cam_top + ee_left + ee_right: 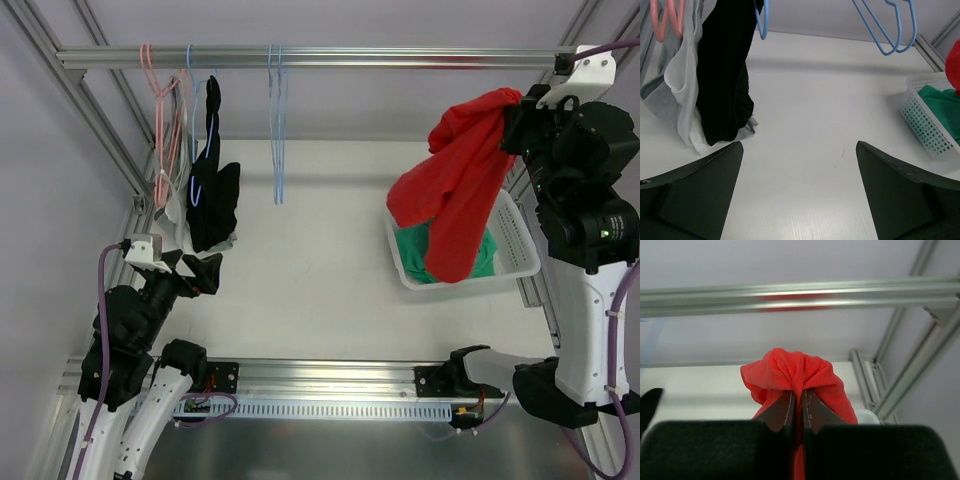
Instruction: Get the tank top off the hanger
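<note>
My right gripper point(512, 118) is shut on a red tank top point(455, 190), which hangs free of any hanger above a white basket point(520, 245). In the right wrist view the red cloth point(792, 370) bunches out between the closed jaws of the gripper point(797, 396). An empty blue hanger point(277, 120) hangs on the top rail point(400, 57); it also shows in the left wrist view point(895, 30). My left gripper point(195, 268) is open and empty, low at the left, just below a black tank top point(212, 190). The left wrist view shows the gripper point(799, 146) over bare table.
A black tank top point(727, 75) hangs on a blue hanger point(192, 110), beside white and grey garments point(677, 95) on a pink hanger point(160, 90). A green garment point(430, 250) lies in the basket point(925, 120). Aluminium frame posts stand at both sides.
</note>
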### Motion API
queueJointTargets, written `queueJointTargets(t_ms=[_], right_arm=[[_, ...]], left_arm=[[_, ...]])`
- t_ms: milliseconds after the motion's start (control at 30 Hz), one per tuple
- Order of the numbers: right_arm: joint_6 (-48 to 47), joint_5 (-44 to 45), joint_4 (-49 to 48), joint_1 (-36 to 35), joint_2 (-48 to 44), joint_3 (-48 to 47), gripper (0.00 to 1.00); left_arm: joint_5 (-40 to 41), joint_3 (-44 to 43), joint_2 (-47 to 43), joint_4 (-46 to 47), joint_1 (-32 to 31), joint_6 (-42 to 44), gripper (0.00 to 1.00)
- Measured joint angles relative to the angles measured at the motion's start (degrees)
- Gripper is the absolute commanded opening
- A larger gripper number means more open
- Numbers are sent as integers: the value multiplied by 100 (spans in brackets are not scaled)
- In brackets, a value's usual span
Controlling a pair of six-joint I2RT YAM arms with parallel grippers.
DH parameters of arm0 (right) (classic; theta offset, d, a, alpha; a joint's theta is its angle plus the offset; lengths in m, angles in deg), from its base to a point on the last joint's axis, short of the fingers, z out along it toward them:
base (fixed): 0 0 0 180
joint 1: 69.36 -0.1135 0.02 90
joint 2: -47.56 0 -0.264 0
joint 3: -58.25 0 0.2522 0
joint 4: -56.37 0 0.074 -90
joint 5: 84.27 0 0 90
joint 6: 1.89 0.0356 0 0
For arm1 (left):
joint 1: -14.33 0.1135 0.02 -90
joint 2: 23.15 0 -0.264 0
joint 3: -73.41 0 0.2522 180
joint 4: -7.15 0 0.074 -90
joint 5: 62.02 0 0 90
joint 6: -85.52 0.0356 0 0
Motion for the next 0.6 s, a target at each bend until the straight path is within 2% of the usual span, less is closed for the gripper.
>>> queueJointTargets(t_ms=[200, 367, 600], right_arm=[[173, -33, 2, 1250, -15, 990, 1], [511, -216, -422, 1532, -122, 2463, 0], [1766, -942, -1797, 1600, -1287, 5777, 0]], left_arm=[[-4, 2, 2, 2, 0, -2, 99], [-4, 2, 2, 2, 0, -2, 99], [-7, 2, 2, 2, 0, -4, 99]])
